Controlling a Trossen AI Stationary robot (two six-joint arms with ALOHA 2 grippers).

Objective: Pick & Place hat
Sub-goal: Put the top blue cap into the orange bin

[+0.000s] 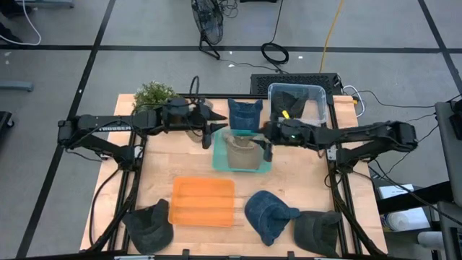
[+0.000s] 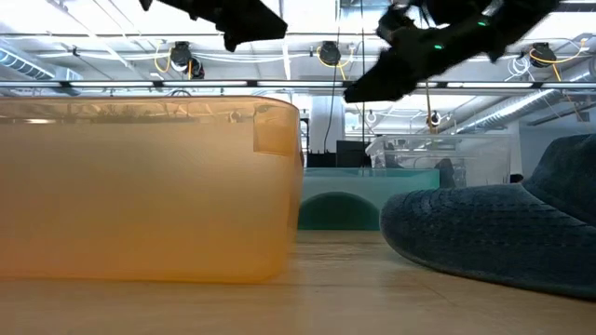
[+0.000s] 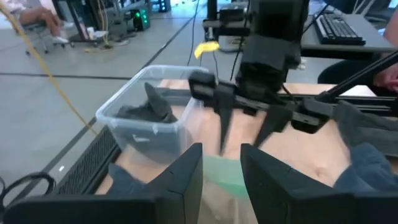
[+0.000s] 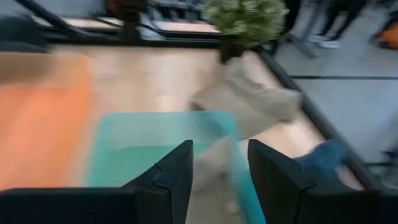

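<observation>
A tan hat (image 1: 242, 148) lies in the teal tray (image 1: 219, 165) at mid table. It shows blurred past my right fingers in the right wrist view (image 4: 249, 102). My left gripper (image 1: 214, 126) hovers open over the tray's left far corner, its fingers (image 3: 186, 174) apart with nothing between them. My right gripper (image 1: 262, 141) hovers open over the tray's right edge, facing the left one, and also shows in the left wrist view (image 3: 249, 121). In the low view both hang well above the table.
An orange tray (image 1: 202, 202) lies near the front. A blue hat (image 1: 268, 213) and two dark hats (image 1: 149, 225) (image 1: 317, 231) sit along the near edge. Another blue hat (image 1: 245, 114) lies at the far side. A clear bin (image 1: 296, 97) holds a dark hat. A plant (image 1: 154, 94) stands far left.
</observation>
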